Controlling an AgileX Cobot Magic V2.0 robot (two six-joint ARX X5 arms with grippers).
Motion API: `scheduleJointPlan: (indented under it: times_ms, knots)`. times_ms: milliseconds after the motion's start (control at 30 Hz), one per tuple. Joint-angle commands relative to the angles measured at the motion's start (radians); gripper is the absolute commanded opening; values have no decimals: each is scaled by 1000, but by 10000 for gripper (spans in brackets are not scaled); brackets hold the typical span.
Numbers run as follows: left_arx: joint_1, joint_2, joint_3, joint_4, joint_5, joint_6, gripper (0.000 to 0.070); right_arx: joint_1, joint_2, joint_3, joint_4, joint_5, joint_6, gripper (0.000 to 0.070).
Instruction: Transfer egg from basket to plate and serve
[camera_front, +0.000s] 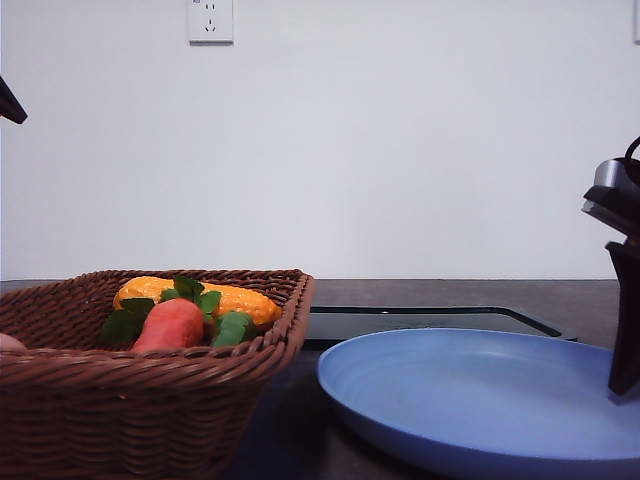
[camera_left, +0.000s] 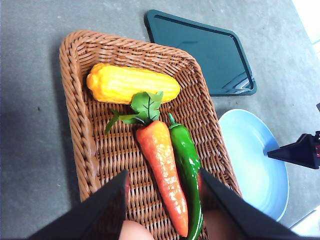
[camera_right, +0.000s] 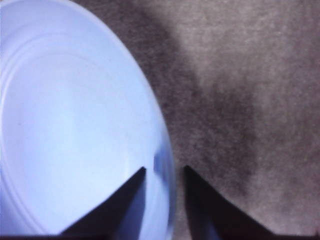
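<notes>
1. The egg (camera_left: 135, 231) lies in the basket (camera_left: 75, 55) at its near end, a pinkish curve partly cut by the frame edge; it sits between the left gripper (camera_left: 162, 182) fingers, which are spread wide above it, touching nothing.
2. A carrot (camera_left: 162, 165), a green pepper (camera_left: 187, 160) and a corn cob (camera_left: 130, 84) lie beside it; a black tray (camera_left: 200, 50) rests beyond.
3. The right gripper (camera_right: 165, 172) straddles the rim of the plate (camera_right: 65, 125), fingers narrowly apart; whether they pinch the rim, I cannot tell.
</notes>
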Motion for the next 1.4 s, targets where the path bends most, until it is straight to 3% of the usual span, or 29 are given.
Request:
scheduleJointPlan:
  times_ms: [0,167,333,567,667,933,1200,1367]
  knots:
    - [-1,6,15,7,4,5,279,3,13,13,4,1,13,27]
    - [-1,6,15,8,8,6,285,2,10,13,3,0,32,0]
    - [-1,6,15,1,78,-26,374,-20,-46,13,2,2,41,0]
    - [-79,6,76,-182,79,-42,376,-57,-187,13,-35,47,51,0]
    - [-151,8,122,-261,5,-43,375,-71,-240,13,-38,60,52,0]
    - [-383,95,247,-443,-314,-106,374,-82,-319,13,-35,60,57,0]
    - [-571,326,286,-460,-398,-189,368,-82,-324,14,-35,60,56,0]
    - [-618,473,287,-455,-464,-190,368,-82,-324,14,-35,59,54,0]
